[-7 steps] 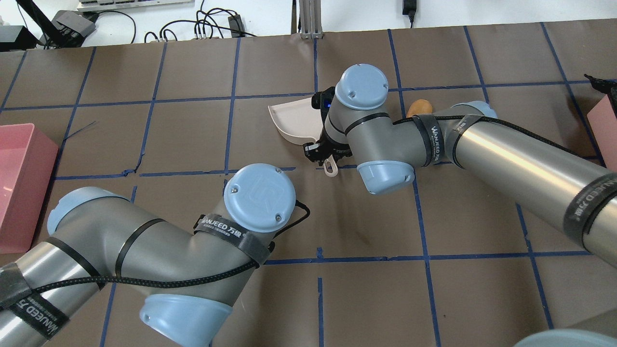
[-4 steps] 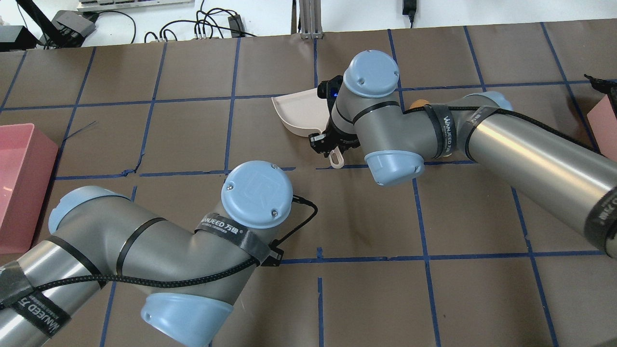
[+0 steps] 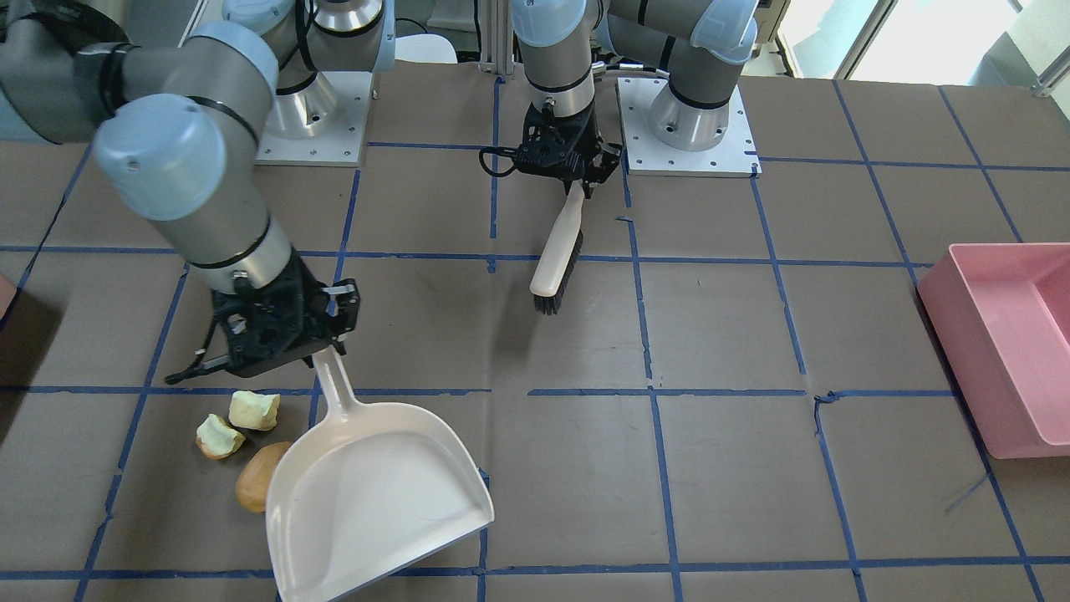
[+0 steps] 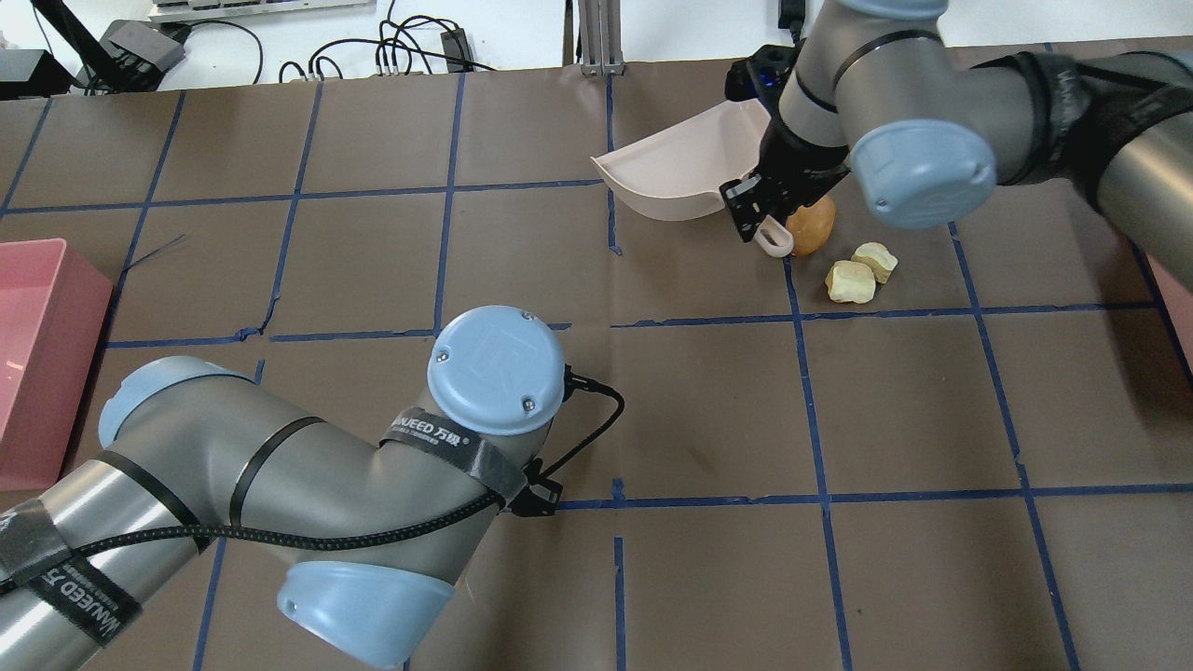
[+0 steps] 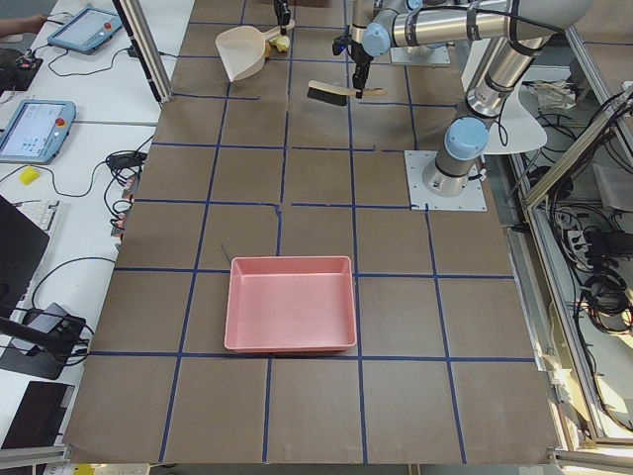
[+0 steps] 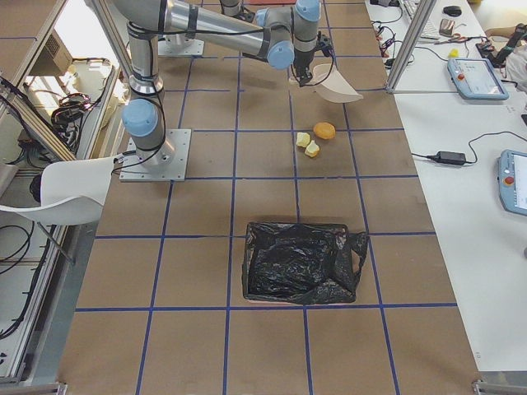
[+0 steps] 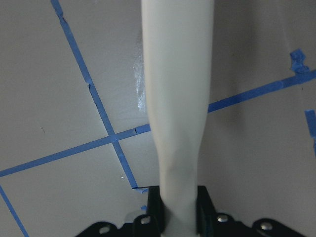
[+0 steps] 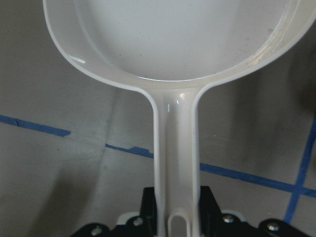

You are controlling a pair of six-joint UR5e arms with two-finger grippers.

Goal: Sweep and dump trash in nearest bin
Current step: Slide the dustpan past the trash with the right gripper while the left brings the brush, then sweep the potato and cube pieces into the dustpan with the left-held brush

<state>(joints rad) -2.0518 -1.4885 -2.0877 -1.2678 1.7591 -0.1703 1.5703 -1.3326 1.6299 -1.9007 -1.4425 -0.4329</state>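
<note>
The trash lies together on the brown table: an orange-brown potato-like oval [image 3: 254, 489] [image 4: 813, 226] and two pale yellow-green chunks [image 3: 254, 410] [image 3: 219, 436] [image 4: 850, 281]. My right gripper [image 3: 322, 343] [image 4: 760, 212] [image 8: 175, 210] is shut on the handle of a cream dustpan [image 3: 376, 493] [image 4: 676, 172] [image 8: 173, 39], which is empty and tilted, its rim beside the potato. My left gripper [image 3: 577, 177] [image 7: 177, 210] is shut on the handle of a cream brush [image 3: 558, 251] [image 7: 177, 98] with its black bristles above the table, well away from the trash.
A pink bin [image 3: 1003, 334] [image 4: 37, 354] [image 5: 290, 302] stands at the table's end on my left. A bin lined with a black bag [image 6: 300, 259] stands at the end on my right. My left arm's elbow [image 4: 373, 522] hides the near middle of the overhead view.
My right arm has carried the dustpan to the right and farther from me, uncovering the potato and both chunks. My left arm has shifted only slightly.
</note>
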